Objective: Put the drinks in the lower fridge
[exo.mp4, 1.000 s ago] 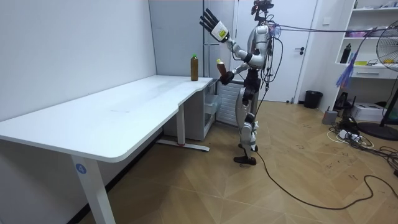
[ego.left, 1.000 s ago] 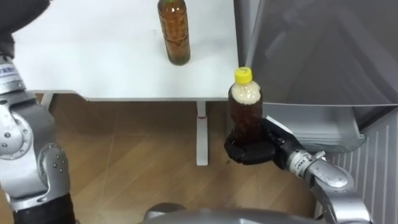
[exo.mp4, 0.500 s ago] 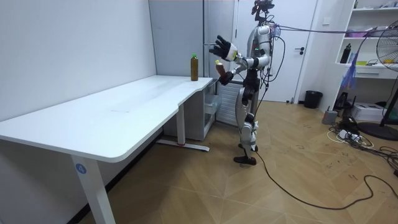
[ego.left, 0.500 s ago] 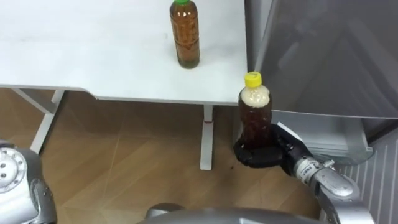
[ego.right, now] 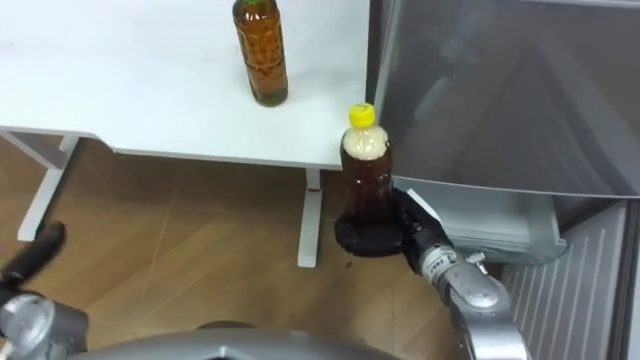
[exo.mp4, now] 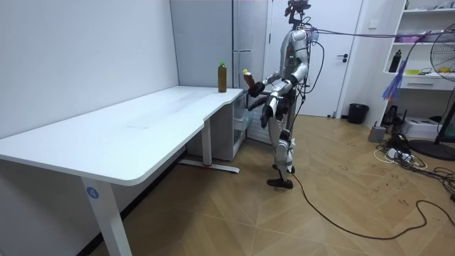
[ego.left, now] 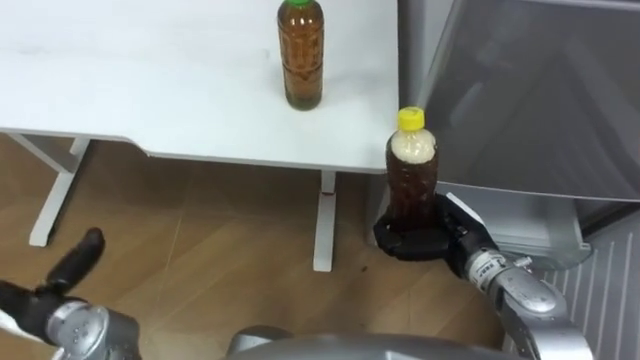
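Nearest, at the lower left, the left hand [ego.left: 78,258] hangs low over the wooden floor [ego.left: 220,270]. What shows of its fingers is straight, and it holds nothing.

At the lower right the right hand [ego.left: 408,243] is curled round the base of the yellow-capped bottle [ego.left: 411,175]. The bottle stands upright out of the top of that grip, with dark drink in it and pale foam under the cap. No label can be made out on it. It is held in the air just off the near right corner of the white table [ego.left: 150,90], beside the table leg [ego.left: 322,225], with the grey fridge door [ego.left: 530,90] to its right.

Farther off, the green-capped tea bottle [ego.left: 301,55] stands upright on the table near its right edge, well apart from both hands. Its label carries print too small to read.

In the room view the robot stands upright at the table's far end, facing the fridge.
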Motion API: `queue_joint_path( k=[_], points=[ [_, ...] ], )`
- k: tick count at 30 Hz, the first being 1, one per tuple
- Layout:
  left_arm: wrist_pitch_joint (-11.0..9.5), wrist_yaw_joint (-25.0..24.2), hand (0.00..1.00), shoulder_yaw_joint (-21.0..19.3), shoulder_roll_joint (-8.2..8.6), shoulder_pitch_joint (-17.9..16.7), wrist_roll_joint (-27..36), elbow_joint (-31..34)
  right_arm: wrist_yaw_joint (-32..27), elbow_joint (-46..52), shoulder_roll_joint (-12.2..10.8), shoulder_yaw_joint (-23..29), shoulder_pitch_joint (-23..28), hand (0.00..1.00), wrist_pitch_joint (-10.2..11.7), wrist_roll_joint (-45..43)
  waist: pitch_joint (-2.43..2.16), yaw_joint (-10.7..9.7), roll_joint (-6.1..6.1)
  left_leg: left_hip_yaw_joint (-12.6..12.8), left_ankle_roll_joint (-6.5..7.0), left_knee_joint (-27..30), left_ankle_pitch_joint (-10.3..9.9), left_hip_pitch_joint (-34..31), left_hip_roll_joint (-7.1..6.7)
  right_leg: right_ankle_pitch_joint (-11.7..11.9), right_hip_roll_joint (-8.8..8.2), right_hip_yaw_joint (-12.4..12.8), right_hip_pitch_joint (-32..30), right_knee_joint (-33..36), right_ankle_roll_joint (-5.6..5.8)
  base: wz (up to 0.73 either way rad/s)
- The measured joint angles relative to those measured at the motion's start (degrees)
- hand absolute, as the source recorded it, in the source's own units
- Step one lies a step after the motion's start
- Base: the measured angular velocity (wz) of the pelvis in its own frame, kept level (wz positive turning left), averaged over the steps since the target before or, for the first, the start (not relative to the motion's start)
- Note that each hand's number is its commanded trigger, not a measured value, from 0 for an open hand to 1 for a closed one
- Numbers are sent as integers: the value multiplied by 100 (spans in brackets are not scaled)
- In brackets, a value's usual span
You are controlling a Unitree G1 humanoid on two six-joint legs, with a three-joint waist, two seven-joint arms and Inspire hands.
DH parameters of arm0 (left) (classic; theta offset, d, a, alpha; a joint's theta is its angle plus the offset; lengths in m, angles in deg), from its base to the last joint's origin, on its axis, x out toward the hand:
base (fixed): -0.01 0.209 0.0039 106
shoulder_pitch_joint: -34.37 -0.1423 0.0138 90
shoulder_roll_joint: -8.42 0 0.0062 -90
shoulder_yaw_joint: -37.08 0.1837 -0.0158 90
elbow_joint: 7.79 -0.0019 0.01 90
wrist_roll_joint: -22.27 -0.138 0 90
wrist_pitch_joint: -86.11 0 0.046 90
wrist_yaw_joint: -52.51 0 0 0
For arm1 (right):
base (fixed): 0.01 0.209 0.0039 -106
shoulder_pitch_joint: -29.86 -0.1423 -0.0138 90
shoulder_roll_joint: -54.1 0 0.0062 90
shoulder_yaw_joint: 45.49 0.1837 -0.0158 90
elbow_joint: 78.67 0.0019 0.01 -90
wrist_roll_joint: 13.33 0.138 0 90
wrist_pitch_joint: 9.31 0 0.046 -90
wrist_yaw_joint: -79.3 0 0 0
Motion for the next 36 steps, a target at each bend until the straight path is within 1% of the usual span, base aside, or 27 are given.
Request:
queue_joint_path(
  k=[1, 2, 3, 4, 5, 7, 8, 10, 11, 12, 13, 15, 16, 17, 19, 20, 22, 23, 24, 25, 26, 28, 29, 31, 33, 35, 36],
  points=[
    [87, -99, 0, 3, 1, -19, 396, -358, -61, 30, 2, 3, -12, 100, -78, 10, 0, 12, 2, 14, 0, -2, -1, -8, 8, 0, 1, 12, -24, 6, 0, -6],
    [125, -148, 0, 2, 8, -26, 529, -520, -82, 38, -1, 4, -12, 100, -104, 10, -3, 18, -2, 15, 0, -3, -1, -11, 10, 0, 1, 20, -49, 8, 0, -4],
    [199, -251, 0, -14, 13, -10, 686, -907, -102, 42, -16, 5, -20, 100, -174, 16, -1, 31, 0, 25, 0, -10, -1, 6, 17, 0, 5, 44, -70, 8, 0, -7],
    [266, -353, 0, -56, 24, -74, 858, -1277, -102, 41, -23, 3, -20, 100, -240, 42, 0, 43, 10, 61, -3, -15, -3, 21, 21, 0, 12, 87, -81, 8, 0, -10],
    [291, -408, 0, -58, 34, -102, 935, -1455, -98, 41, -22, -3, -20, 100, -264, 66, 4, 54, 25, 79, -3, -21, -3, 16, 23, 0, 14, 101, -85, 8, 0, -12],
    [502, -692, 0, -98, 76, -202, 1237, -2080, -98, 62, -40, 0, -18, 100, -364, 68, 2, 26, 77, 116, -1, -48, -4, -8, 21, 0, 13, 157, -118, 12, 0, -9],
    [557, -748, 0, -110, 75, -197, 1269, -2239, -97, 77, -53, -1, -18, 100, -418, 66, -2, 16, 82, 120, -1, -51, -4, -21, 19, 0, 13, 161, -131, 15, 0, -4],
    [786, -985, 0, -273, 74, -181, 1454, -2657, -96, 107, -50, -14, -19, 100, -561, 66, -6, 6, 93, 118, -1, -29, -3, -101, 10, 1, 14, 170, -162, 23, -2, 0],
    [843, -1035, 0, -309, 75, -185, 1462, -2739, -93, 107, -42, -17, -18, 100, -595, 66, -9, 4, 93, 130, -1, -29, -3, -101, 8, 1, 13, 171, -164, 24, -2, 0],
    [963, -1135, 0, -331, 75, -183, 1457, -2901, -81, 106, -23, -29, -18, 100, -674, 67, -20, 0, 87, 134, -1, -29, -3, -97, 8, 1, 10, 165, -163, 23, -2, 0],
    [1079, -1229, 0, -323, 76, -183, 1439, -2969, -71, 103, 18, -68, -18, 100, -714, 67, -19, -9, 93, 135, -1, -29, -3, -98, 9, 1, 9, 159, -161, 19, -1, 0],
    [1219, -1398, 0, -317, 73, -173, 1405, -3038, -28, 101, 83, -133, -14, 100, -768, 65, -25, -11, 78, 144, -1, -33, -3, -96, 8, 1, 15, 187, -165, 19, -1, 0],
    [1312, -1521, 0, -302, 73, -161, 1300, -3085, -25, 101, 89, -154, -14, 100, -792, 67, -26, -52, 59, 134, -1, -29, -3, -106, 8, 1, 15, 178, -166, 17, -1, 0],
    [1358, -1596, 0, -300, 73, -149, 1199, -3122, -21, 100, 83, -156, -14, 100, -808, 67, -22, -85, 39, 139, -1, -29, -3, -111, 8, 1, 16, 176, -167, 14, -1, 4],
    [1546, -1880, 0, -292, 71, -18, 587, -3346, 28, 82, 43, -156, -15, 100, -842, 50, -19, -190, 24, 148, -1, -27, -3, -131, 9, 1, 16, 174, -182, 10, -2, 0],
    [1599, -1957, 0, -276, 71, 15, 461, -3385, 35, 70, 31, -156, -13, 100, -850, 50, -19, -214, 10, 149, -1, -26, -3, -132, 9, 1, 16, 176, -185, 11, -2, -3],
    [1776, -2213, 0, -193, 77, 118, 164, -3492, 98, 55, 11, -157, -11, 100, -930, 49, -18, -294, -15, 201, -1, -30, -3, -131, 12, 1, 16, 190, -211, 18, -1, -9],
    [1821, -2267, 0, -172, 75, 139, 90, -3478, 111, 47, 10, -161, -11, 100, -938, 55, -17, -312, -21, 215, -1, -31, -4, -137, 15, 1, 18, 199, -226, 23, -1, -11],
    [1871, -2346, 0, -46, 64, 204, -123, -3472, 130, 0, 10, -165, -11, 100, -938, 76, -15, -334, -27, 229, -2, -32, -4, -160, 17, 2, 23, 228, -252, 24, -2, -7],
    [1921, -2423, 0, 54, 57, 294, -387, -3466, 129, -98, 2, -166, -12, 100, -938, 78, -26, -365, -68, 233, -1, -31, -4, -170, 16, 3, 26, 269, -264, 27, -2, -3],
    [1941, -2473, 0, 93, 56, 332, -544, -3468, 129, -139, -6, -166, -6, 100, -945, 61, -28, -381, -75, 231, -1, -30, -4, -171, 15, 4, 26, 270, -262, 26, -2, 0],
    [1960, -2629, 0, 247, 58, 429, -1187, -3435, 96, -242, -50, -163, 2, 100, -958, -21, -29, -520, -90, 225, -1, -27, -4, -186, 13, 4, 25, 249, -265, 24, -2, 0],
    [1959, -2654, 0, 288, 57, 453, -1345, -3433, 72, -251, -56, -160, 1, 100, -958, -29, -28, -560, -90, 226, 0, -26, -5, -189, 13, 4, 26, 237, -266, 23, -2, 0],
    [1961, -2695, 0, 535, 55, 619, -1950, -3401, -62, -304, -84, -96, -7, 100, -949, -35, -27, -711, -55, 230, 1, -21, -5, -191, 13, 6, 26, 244, -270, 25, 0, 0],
    [1960, -2753, 0, 708, 49, 737, -2261, -3321, -157, -367, -60, -88, -11, 100, -932, -31, -20, -781, -24, 229, 1, -22, -5, -194, 16, 7, 27, 238, -276, 34, -1, 0],
    [1954, -2855, 0, 778, 49, 851, -2464, -3291, -220, -479, -58, -90, -12, 100, -913, -31, -26, -801, -3, 230, 0, -21, -6, -192, 21, 7, 33, 239, -277, 41, -2, 0],
    [1938, -2904, 0, 909, 48, 916, -2559, -3209, -245, -588, -58, -90, -13, 100, -874, -16, -33, -831, 3, 229, 0, -19, -6, -197, 21, 8, 32, 233, -283, 43, -3, 0]
  ],
)
